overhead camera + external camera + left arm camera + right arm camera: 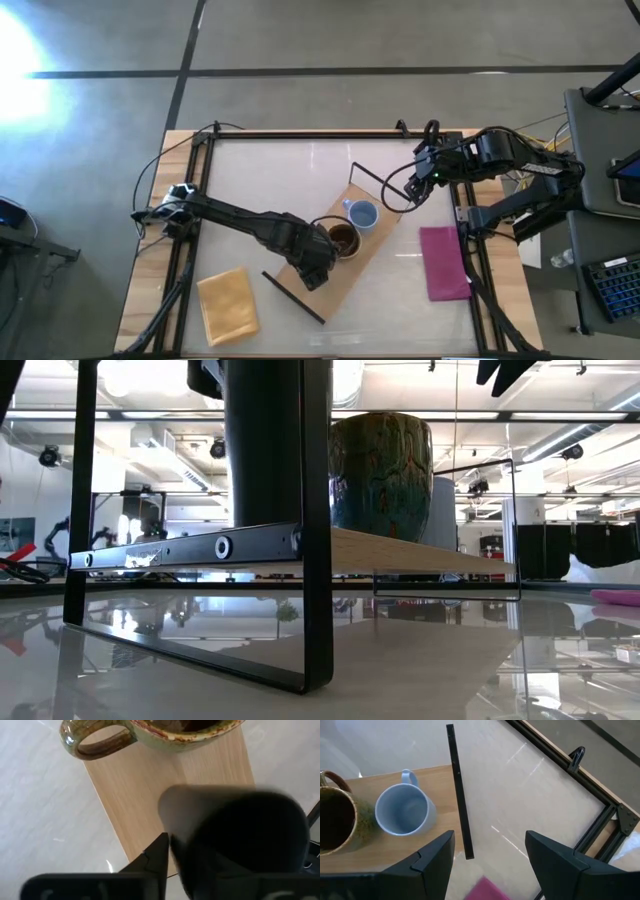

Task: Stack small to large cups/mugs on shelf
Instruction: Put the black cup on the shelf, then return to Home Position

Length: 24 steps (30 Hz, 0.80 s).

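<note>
Left tool clamped on black cup, plain only from wrist; right tool agape, empty.

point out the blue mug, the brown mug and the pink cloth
light blue mug [401, 815]: right wrist view, inside of the bowl
brown mug [343, 238]: high view, its opening
pink cloth [442, 262]: high view, middle

The high view looks straight down on the whole worktop. The low view sits level, close under the shelf. Both wrist views look down, sharing the brown mug.
</note>
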Each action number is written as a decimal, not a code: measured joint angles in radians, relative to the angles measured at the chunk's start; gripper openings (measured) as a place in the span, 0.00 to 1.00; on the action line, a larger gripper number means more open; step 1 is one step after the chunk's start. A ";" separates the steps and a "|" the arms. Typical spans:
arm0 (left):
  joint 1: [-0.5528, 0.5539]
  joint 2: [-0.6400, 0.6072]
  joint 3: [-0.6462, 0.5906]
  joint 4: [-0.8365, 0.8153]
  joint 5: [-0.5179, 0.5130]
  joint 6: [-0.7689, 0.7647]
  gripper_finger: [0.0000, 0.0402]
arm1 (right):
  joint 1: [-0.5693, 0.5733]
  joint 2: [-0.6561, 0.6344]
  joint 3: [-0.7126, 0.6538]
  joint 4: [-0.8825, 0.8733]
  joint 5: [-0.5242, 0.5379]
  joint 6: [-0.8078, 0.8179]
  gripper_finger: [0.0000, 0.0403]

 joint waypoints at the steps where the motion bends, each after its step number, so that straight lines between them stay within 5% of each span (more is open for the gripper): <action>1: 0.000 0.000 0.000 0.000 0.000 0.000 0.12 | 0.000 0.000 0.000 0.000 0.001 0.000 0.59; 7: -0.001 0.000 0.000 0.000 0.004 -0.015 0.21 | 0.000 -0.001 -0.001 0.000 0.008 -0.003 0.59; 24: -0.002 -0.065 -0.001 0.013 0.003 -0.032 0.22 | 0.000 -0.004 -0.002 0.000 0.008 -0.043 0.59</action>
